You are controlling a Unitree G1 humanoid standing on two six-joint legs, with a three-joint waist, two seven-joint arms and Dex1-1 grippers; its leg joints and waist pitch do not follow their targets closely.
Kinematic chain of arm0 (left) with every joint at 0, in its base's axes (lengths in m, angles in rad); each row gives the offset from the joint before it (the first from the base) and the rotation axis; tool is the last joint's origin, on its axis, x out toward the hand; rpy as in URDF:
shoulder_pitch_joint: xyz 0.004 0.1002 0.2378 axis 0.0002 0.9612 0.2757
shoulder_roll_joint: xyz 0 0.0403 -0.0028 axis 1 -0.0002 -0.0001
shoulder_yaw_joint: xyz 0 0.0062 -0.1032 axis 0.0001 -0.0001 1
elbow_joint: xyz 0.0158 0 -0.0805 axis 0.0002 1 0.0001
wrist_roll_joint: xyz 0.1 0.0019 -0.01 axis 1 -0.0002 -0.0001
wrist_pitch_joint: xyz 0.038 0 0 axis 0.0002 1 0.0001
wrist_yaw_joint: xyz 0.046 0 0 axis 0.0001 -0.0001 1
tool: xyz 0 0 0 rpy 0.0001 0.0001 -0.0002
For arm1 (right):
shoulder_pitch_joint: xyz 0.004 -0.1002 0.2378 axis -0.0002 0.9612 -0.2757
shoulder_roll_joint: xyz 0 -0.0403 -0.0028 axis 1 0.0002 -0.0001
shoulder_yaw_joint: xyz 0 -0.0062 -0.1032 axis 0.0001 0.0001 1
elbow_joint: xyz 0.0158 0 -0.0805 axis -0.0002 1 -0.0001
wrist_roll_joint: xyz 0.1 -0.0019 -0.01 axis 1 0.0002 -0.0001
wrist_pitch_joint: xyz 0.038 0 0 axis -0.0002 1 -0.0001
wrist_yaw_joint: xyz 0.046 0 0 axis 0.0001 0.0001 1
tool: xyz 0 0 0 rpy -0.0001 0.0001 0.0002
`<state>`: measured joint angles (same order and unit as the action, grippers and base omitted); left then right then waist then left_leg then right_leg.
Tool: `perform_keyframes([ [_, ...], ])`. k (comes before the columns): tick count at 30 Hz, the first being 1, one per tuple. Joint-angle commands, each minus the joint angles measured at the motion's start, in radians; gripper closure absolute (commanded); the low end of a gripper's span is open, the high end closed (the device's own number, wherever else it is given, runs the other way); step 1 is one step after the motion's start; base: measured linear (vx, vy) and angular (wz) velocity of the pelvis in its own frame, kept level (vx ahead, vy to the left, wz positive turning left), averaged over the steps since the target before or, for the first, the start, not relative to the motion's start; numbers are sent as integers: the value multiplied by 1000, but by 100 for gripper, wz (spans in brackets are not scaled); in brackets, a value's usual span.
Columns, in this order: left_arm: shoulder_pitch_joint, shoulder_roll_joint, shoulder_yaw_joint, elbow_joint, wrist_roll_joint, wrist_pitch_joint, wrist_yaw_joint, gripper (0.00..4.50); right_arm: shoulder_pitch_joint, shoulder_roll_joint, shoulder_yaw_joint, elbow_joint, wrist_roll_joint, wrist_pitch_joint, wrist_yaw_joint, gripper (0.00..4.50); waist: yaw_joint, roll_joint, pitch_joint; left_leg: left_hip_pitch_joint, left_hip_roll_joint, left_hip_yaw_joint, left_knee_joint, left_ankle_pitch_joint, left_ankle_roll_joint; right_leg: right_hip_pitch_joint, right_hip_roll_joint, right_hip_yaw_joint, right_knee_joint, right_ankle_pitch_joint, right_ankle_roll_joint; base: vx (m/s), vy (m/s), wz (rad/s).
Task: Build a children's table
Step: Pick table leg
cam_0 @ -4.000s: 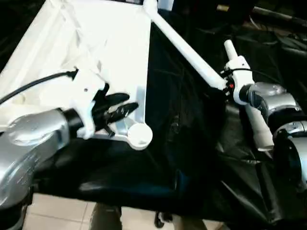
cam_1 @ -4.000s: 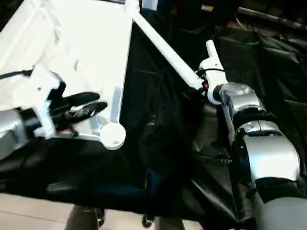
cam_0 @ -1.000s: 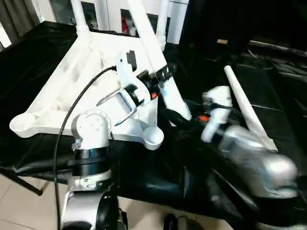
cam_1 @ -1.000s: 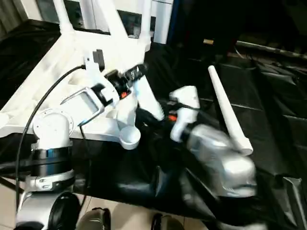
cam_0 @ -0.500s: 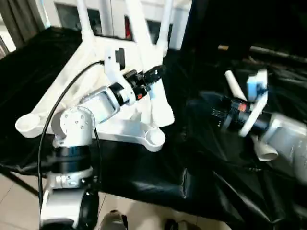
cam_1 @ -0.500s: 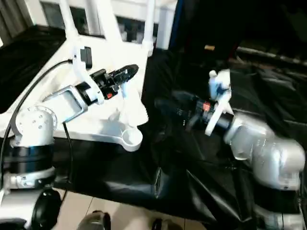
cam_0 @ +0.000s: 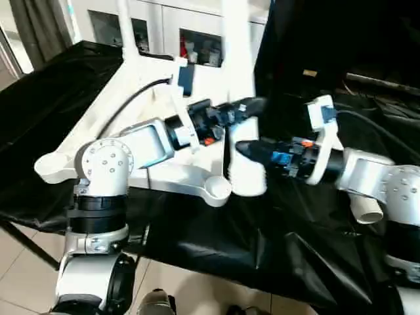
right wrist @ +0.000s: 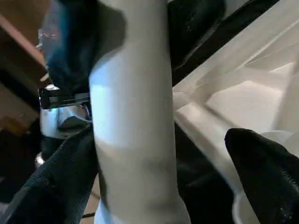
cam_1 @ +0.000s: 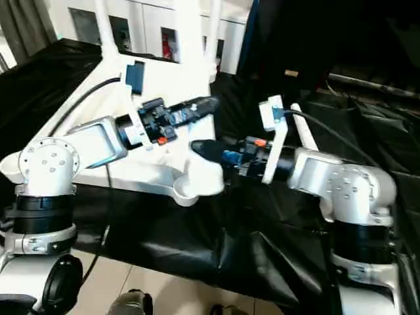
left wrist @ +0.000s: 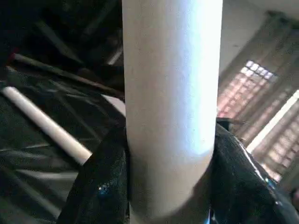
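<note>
The children's table lies upside down: its white tabletop (cam_0: pixel 98 134) shows ribs and a round near corner socket (cam_0: pixel 218 189). Two legs (cam_1: pixel 102 26) stand up from its far corners. My left gripper (cam_0: pixel 252 105) is shut on another white leg (cam_0: pixel 237 52) and holds it upright, its lower end just right of the near socket. In the left wrist view the black fingers (left wrist: pixel 103 186) press both sides of that leg (left wrist: pixel 170 93). My right gripper (cam_0: pixel 244 148) is open at the leg's lower part, its fingers (right wrist: pixel 266 177) spread wide around the leg (right wrist: pixel 135 121).
A loose white leg (cam_1: pixel 302 134) lies on the black cloth (cam_0: pixel 282 243) behind my right arm, also seen as a leg (left wrist: pixel 46 123) in the left wrist view. A white glass-door cabinet (cam_0: pixel 197 39) stands at the back. The table's front edge drops to tiled floor (cam_0: pixel 26 282).
My left gripper has swung the held leg upright and rightwards, close to the near corner socket. My right gripper has come in from the right and stands around the leg's lower part.
</note>
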<state>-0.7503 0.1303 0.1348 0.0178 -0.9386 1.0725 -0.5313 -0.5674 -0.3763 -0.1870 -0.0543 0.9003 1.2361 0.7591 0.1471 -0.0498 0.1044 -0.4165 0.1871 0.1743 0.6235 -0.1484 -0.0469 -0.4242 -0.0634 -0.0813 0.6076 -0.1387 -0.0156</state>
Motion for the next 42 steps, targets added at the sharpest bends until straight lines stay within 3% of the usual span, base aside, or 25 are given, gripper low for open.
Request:
perform_keyframes([
  [1, -25, -14, -16, -21, -23, 7, -27, 254, 13, -26, 26, -15, 2, 16, 20, 36, 3, 8, -101, 50, 37, -21, -72, -311, -66, 42, -88, 29, -114, -580, 6, 0, 0, 0],
  [2, -26, -16, -16, -20, -26, 8, -27, 254, 15, -26, 29, -13, 4, 18, 18, 36, 2, 10, -100, 53, 38, -22, -73, -327, -69, 41, -89, 25, -118, -593, 9, 0, 0, 0],
  [5, -30, -24, -15, -21, -34, 7, -29, 254, 20, -23, 38, -8, 10, 23, 12, 61, -11, 16, -93, 68, 45, -35, -80, -449, -87, 55, -97, -15, -142, -689, 36, 0, 0, 0],
  [6, -31, -28, -16, -23, -36, 7, -31, 254, 22, -17, 38, -11, 18, 30, 7, 73, -16, 21, -96, 70, 58, -44, -89, -501, -96, 67, -99, -26, -138, -665, 35, 0, 0, 0],
  [7, -31, -30, -16, -24, -37, 7, -31, 254, 23, -14, 37, -14, 22, 34, 5, 79, -18, 27, -96, 63, 76, -53, -109, -557, -104, 81, -95, -26, -120, -607, 26, 0, 0, 0],
  [9, -32, -30, -17, -24, -37, 6, -32, 254, 23, -12, 36, -15, 25, 39, 5, 93, -17, 32, -91, 65, 92, -54, -136, -667, -124, 84, -87, -18, -86, -534, -3, 0, 0, 0],
  [11, -32, -30, -19, -23, -37, 2, -37, 254, 26, -9, 37, -19, 27, 42, 7, 113, -15, 19, -85, 87, 66, -40, -114, -682, -137, 62, -102, -20, -121, -629, -7, 0, 0, 0],
  [12, -33, -31, -19, -23, -37, 3, -38, 254, 29, -10, 40, -19, 29, 40, 10, 120, -15, 10, -81, 115, 31, -28, -61, -592, -121, 40, -125, -50, -184, -797, 32, 0, 0, 0],
  [13, -32, -30, -19, -24, -37, 4, -40, 254, 31, -11, 42, -19, 29, 38, 10, 128, -23, 8, -80, 118, 20, -23, -23, -509, -96, 47, -130, -98, -224, -879, 88, 0, 0, 0],
  [14, -32, -30, -20, -25, -37, 4, -40, 254, 32, -13, 44, -19, 30, 36, 10, 135, -20, 26, -82, 122, 36, -29, -34, -535, -88, 61, -121, -121, -224, -859, 98, 0, 0, 0],
  [15, -32, -28, -21, -25, -36, 5, -42, 254, 33, -14, 46, -19, 29, 34, 9, 142, -5, 64, -90, 1, 126, -64, -177, -761, -104, 173, -72, -63, 66, -513, 39, 120, 48, -22],
  [16, -30, -26, -22, -27, -35, 6, -44, 255, 36, -12, 46, -21, 31, 34, 6, 150, 42, 73, -87, -2, 88, 5, -230, -884, -145, 115, -17, -64, 105, -243, -20, 174, 19, -3],
  [17, -29, -25, -23, -28, -35, 7, -45, 255, 37, -11, 45, -22, 31, 34, 5, 157, -8, -4, -112, 109, 57, -18, -138, -714, -99, 61, -81, 25, 16, -363, -39, 174, 19, -3],
  [18, -28, -24, -23, -29, -36, 8, -45, 255, 39, -9, 45, -26, 33, 36, 2, 157, 4, -6, -94, 84, 31, -29, -90, -601, -139, 61, -156, 31, -71, -598, -54, 46, -74, 1],
  [19, -28, -24, -23, -30, -36, 8, -45, 255, 41, -8, 45, -28, 34, 36, 1, 163, 34, -17, -105, 61, 26, -21, -32, -321, -104, 71, -186, 58, -105, -791, 13, 9, -80, -12],
  [20, -28, -23, -23, -30, -36, 8, -45, 255, 41, -7, 45, -28, 33, 36, 0, 172, 45, -17, -108, 46, 31, -24, -41, -229, -87, 87, -184, 58, -102, -779, 27, 9, -80, -12],
  [21, -28, -23, -23, -30, -36, 8, -46, 255, 44, -5, 46, -31, 33, 35, -3, 185, 51, -7, -110, 29, 35, -21, -71, -158, -97, 90, -143, 37, -87, -670, 41, 0, 0, 0],
  [22, -27, -23, -23, -30, -36, 8, -46, 255, 45, -4, 46, -32, 33, 35, -4, 185, 47, 1, -112, 34, 40, -22, -88, -181, -114, 86, -118, 25, -75, -563, 34, 0, 0, 0],
  [24, -28, -19, -22, -29, -35, 8, -50, 255, 48, 4, 46, -34, 34, 34, -13, 204, 41, 9, -115, 42, 42, -23, -95, -237, -131, 83, -103, 20, -68, -498, 15, 0, 0, 0],
  [27, -27, -18, -25, -27, -29, 3, -49, 255, 53, 10, 44, -39, 34, 29, -24, 217, 38, 14, -120, 48, 47, -24, -100, -252, -135, 87, -102, 21, -61, -414, -17, 0, 0, 0],
  [29, -32, -35, -9, 2, -5, -11, 16, 185, 63, 26, 38, -53, 19, 4, -58, 232, 38, 14, -126, 43, 49, -23, -101, -206, -134, 92, -100, 21, -50, -308, -38, 0, 0, 0],
  [32, -30, -40, 11, 19, -7, -9, 41, 179, 70, 47, 30, -64, 0, -25, -97, 238, 36, 15, -130, 43, 46, -18, -99, -172, -136, 93, -96, 22, -37, -174, -76, 0, 0, 0],
  [34, -17, -46, 18, -5, 1, -26, 65, 141, 80, 54, 47, -85, -48, -69, -135, 244, 38, 14, -136, 43, 46, -16, -94, -114, -129, 96, -94, 23, -29, -76, -90, 0, 0, 0],
  [39, 6, -65, 23, -38, 53, -55, 160, 104, 94, 50, 115, -141, -166, -162, -202, 245, 36, 10, -129, 45, 45, -13, -97, -142, -133, 97, -96, 28, -35, -95, -71, 0, 0, 0],
  [42, 25, -102, 18, -64, 82, -82, 235, 95, 93, 19, 251, -188, -315, -256, -271, 246, 35, 8, -123, 46, 45, -13, -101, -190, -139, 94, -99, 32, -48, -199, -34, 0, 0, 0],
])
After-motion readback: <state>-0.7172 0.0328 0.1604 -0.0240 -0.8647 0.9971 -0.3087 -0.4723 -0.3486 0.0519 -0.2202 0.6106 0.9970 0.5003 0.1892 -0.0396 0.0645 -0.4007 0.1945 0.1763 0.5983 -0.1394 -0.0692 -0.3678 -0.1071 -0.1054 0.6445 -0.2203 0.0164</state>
